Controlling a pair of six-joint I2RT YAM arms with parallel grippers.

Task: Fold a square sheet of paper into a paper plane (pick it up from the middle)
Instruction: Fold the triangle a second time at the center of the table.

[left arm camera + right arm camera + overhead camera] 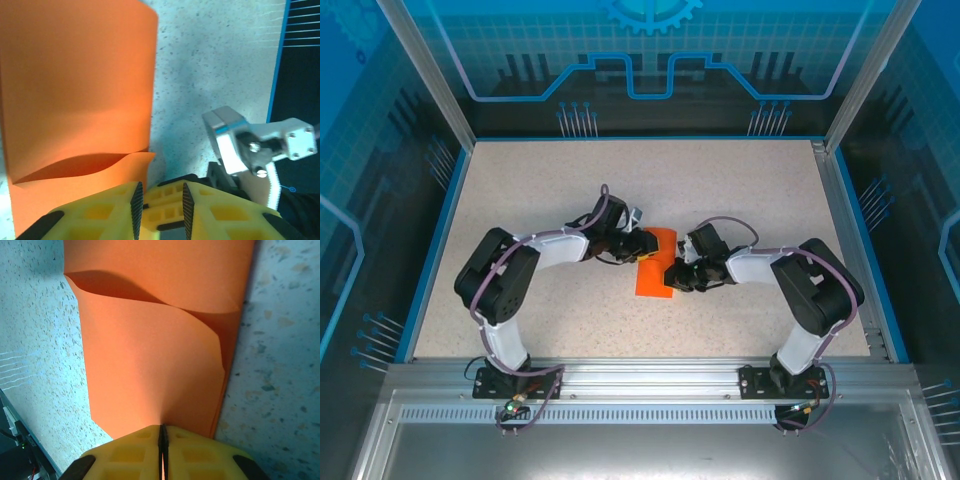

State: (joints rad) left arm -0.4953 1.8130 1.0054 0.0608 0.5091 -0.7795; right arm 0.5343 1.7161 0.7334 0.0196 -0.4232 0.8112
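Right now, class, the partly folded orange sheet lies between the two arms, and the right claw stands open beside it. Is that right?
Not quite. The right claw is not open: the right wrist view shows its jaws closed together, pinching the edge of the orange sheet. The rest of the statement holds.
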